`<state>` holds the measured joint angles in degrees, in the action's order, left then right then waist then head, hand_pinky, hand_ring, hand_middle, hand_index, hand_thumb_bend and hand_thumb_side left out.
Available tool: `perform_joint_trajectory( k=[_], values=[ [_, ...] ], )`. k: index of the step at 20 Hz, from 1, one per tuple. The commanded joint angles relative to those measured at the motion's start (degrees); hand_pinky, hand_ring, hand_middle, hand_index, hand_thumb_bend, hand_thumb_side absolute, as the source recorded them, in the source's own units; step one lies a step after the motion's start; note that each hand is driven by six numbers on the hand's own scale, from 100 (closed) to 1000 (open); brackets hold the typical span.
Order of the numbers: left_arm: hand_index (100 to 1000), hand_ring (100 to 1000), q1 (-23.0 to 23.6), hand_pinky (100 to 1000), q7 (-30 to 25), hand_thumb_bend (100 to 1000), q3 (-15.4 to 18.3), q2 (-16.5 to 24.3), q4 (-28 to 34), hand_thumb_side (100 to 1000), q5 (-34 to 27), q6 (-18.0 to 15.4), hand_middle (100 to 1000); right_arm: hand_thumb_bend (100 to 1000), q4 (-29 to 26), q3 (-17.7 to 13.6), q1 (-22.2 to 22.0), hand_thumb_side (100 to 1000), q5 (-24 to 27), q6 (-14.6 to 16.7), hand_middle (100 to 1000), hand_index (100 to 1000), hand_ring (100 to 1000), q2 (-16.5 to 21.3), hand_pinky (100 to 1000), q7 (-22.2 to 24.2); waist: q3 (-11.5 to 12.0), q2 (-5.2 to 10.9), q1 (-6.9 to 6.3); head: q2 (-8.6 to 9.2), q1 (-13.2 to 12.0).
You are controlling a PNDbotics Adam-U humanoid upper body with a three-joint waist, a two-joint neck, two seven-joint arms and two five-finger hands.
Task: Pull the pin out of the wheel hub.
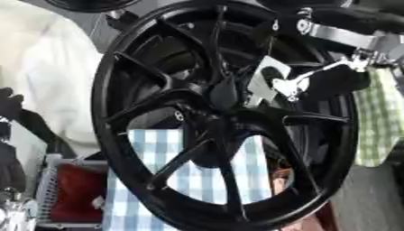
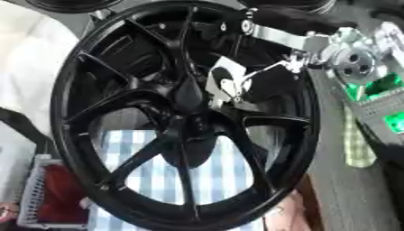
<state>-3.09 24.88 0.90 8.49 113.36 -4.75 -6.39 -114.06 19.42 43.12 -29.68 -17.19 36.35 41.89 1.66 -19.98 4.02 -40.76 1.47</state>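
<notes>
A large black spoked wheel (image 1: 158, 76) stands upright and fills both views. Its hub (image 2: 192, 118) sits at the centre where the spokes meet. My right arm comes in from the upper right, silver links showing, and my right hand (image 2: 227, 82) reaches between the spokes to just above the hub. A dark, tapered shape (image 2: 189, 95) stands at the hub beside the hand; I cannot make out whether it is the pin or a finger. My left hand (image 1: 9, 104) shows only as a dark form at the left edge.
Behind the wheel lies a blue-and-white checked cloth (image 1: 185, 178). A white basket (image 1: 49, 189) holding something red sits at the lower left. A green checked cloth (image 1: 380, 117) hangs at the right, and a white fabric (image 1: 47, 67) fills the left.
</notes>
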Motion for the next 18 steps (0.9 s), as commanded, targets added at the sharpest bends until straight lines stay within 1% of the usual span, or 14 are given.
perform_joint_trajectory(
  k=[1, 3, 8, 10, 13, 14, 15, 16, 18],
  values=[
    [774, 708, -0.35, 842, -0.21, 189, -0.21, 0.18, 1.23, 751, -0.22, -0.01, 656, 100, -0.53, -0.6, 0.29, 500, -1.08, -0.12, 805, 935, 916, 0.38, 938, 1.29, -0.26, 1.11, -0.21, -0.2, -0.05],
    [774, 708, -0.35, 842, -0.23, 188, -0.18, 0.22, 1.23, 751, -0.27, -0.02, 657, 100, -0.53, -0.51, 0.14, 538, -1.68, -0.14, 801, 936, 911, 0.14, 937, 2.08, -0.48, 1.21, -0.23, -0.58, -0.12],
    [774, 710, -0.2, 842, -0.24, 188, -0.06, 0.28, 1.23, 747, -0.29, 0.06, 657, 100, -0.53, -0.6, -0.36, 587, -3.49, 0.52, 806, 938, 909, -0.59, 934, 2.57, -1.09, 1.61, -0.11, -1.33, -0.55],
    [774, 710, -0.17, 842, -0.26, 189, -0.05, 0.3, 1.23, 746, -0.33, 0.05, 657, 112, -0.53, -0.61, -0.65, 583, -4.73, 0.7, 808, 942, 908, -1.02, 933, 2.58, -1.37, 1.81, 0.01, -1.66, -0.73],
    [774, 710, -0.16, 843, -0.23, 189, -0.02, 0.4, 1.23, 746, -0.45, 0.1, 657, 102, -0.53, -0.42, -1.07, 598, -6.11, 0.72, 805, 942, 906, -1.91, 931, 2.66, -1.67, 2.13, 0.18, -2.22, -0.86],
    [774, 711, -0.15, 843, -0.23, 188, -0.01, 0.45, 1.23, 745, -0.45, 0.11, 656, 125, -0.53, -0.5, -1.19, 585, -6.67, 0.51, 805, 932, 905, -2.1, 927, 2.6, -1.74, 2.24, 0.24, -2.38, -0.82],
    [774, 711, -0.14, 843, -0.24, 188, -0.02, 0.46, 1.23, 745, -0.47, 0.11, 656, 127, -0.53, -0.57, -1.31, 584, -7.38, 0.32, 804, 924, 904, -2.31, 926, 2.5, -1.77, 2.34, 0.29, -2.51, -0.78],
    [774, 710, -0.13, 843, -0.26, 185, -0.03, 0.46, 1.23, 745, -0.49, 0.1, 656, 148, -0.53, -0.61, -1.45, 579, -8.11, 0.18, 792, 875, 896, -2.46, 920, 2.39, -1.8, 2.44, 0.34, -2.6, -0.77],
    [774, 711, -0.11, 844, -0.27, 184, -0.01, 0.46, 1.23, 746, -0.52, 0.11, 656, 161, -0.53, -0.64, -1.82, 582, -9.7, 0.03, 784, 884, 887, -2.72, 911, 2.23, -1.87, 2.58, 0.46, -2.71, -0.69]
  ],
)
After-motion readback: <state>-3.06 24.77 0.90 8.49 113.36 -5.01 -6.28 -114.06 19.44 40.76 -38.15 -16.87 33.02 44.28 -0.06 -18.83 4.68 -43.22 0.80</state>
